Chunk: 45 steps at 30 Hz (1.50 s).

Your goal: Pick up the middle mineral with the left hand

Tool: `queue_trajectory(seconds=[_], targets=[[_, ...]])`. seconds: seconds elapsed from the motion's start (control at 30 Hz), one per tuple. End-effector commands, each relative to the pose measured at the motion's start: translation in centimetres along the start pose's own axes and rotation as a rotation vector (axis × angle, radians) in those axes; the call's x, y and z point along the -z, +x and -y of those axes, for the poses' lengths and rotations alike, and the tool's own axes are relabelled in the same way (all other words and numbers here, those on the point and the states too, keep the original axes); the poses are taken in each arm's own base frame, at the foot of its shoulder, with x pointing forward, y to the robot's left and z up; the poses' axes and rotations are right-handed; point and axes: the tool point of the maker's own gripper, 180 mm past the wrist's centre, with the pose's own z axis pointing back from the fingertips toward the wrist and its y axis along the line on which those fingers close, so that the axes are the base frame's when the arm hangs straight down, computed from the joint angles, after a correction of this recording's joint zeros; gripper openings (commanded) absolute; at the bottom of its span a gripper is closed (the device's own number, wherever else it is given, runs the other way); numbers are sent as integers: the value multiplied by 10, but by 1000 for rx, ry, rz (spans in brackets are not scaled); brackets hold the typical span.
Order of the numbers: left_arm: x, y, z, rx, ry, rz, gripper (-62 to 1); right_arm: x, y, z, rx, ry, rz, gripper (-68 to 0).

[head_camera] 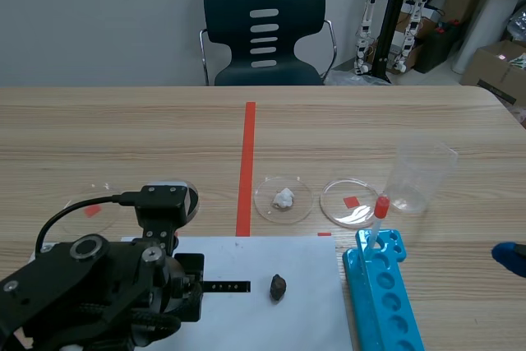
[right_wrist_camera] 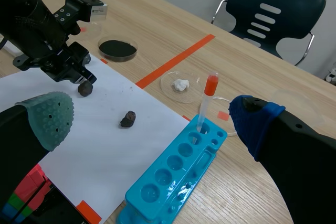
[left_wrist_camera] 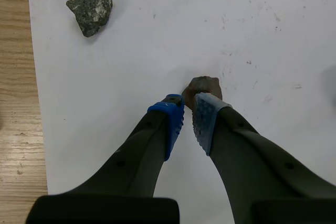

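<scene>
**Operator:** Checked the left gripper [left_wrist_camera: 188, 104]?

**Inspector:** Checked. Found shut, with the middle mineral [left_wrist_camera: 202, 87] just past the fingertips. Could not tell whether the mineral was lifted off the sheet or touching it.

**Operator:** Located the other two minerals?

**Inspector:** Located the grey mineral [left_wrist_camera: 90, 8] on the same sheet, ahead of the gripper toward the blue-pad side, well apart. Located the dark mineral [head_camera: 279, 287] on the sheet, right of the left arm [head_camera: 90, 285].

**Operator:** Checked the right gripper [right_wrist_camera: 151, 120]?

**Inspector:** Found spread wide, holding nothing, raised beside the rack [head_camera: 386, 302].

**Operator:** Recorded the rest?

**Inspector:** Recorded a red-capped tube [head_camera: 380, 213] upright at the rack's far end. Beyond the sheet, recorded a dish [head_camera: 283, 213] with a white lump [head_camera: 283, 198], a second dish [head_camera: 352, 213] just right of it, and a beaker [head_camera: 421, 177] near that one. Recorded a third dish [right_wrist_camera: 117, 48] holding black powder, beyond the left arm, and a chair [head_camera: 265, 26] across the table [head_camera: 123, 121].
</scene>
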Motion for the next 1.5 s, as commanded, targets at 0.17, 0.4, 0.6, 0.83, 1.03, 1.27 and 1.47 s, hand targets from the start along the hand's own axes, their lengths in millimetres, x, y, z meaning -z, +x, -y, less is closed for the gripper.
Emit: queue_trajectory(seconds=[0.17, 0.4, 0.6, 0.83, 1.03, 1.27, 1.47], targets=[[-1, 8, 1, -6, -1, 27, -524, 2, 6, 2, -1, -2, 23, -54], [-1, 4, 1, -6, -1, -1, -505, 2, 6, 2, -1, -2, 23, -54], [-2, -6, 1, -7, -1, -61, -345, 2, 6, 2, -1, -2, 23, -54], [-3, 0, 4, -13, -8, -88, -199, 2, 6, 2, -1, -2, 23, -54], [-3, 8, 9, -21, -17, -87, -199, 2, 6, 2, -1, -2, 24, -54], [8, -2, 7, -22, 11, -162, -186, 2, 6, 2, -1, -2, 24, -54], [16, -7, 10, -24, 21, -188, -186, 2, 6, 2, -1, -2, 23, -54]])
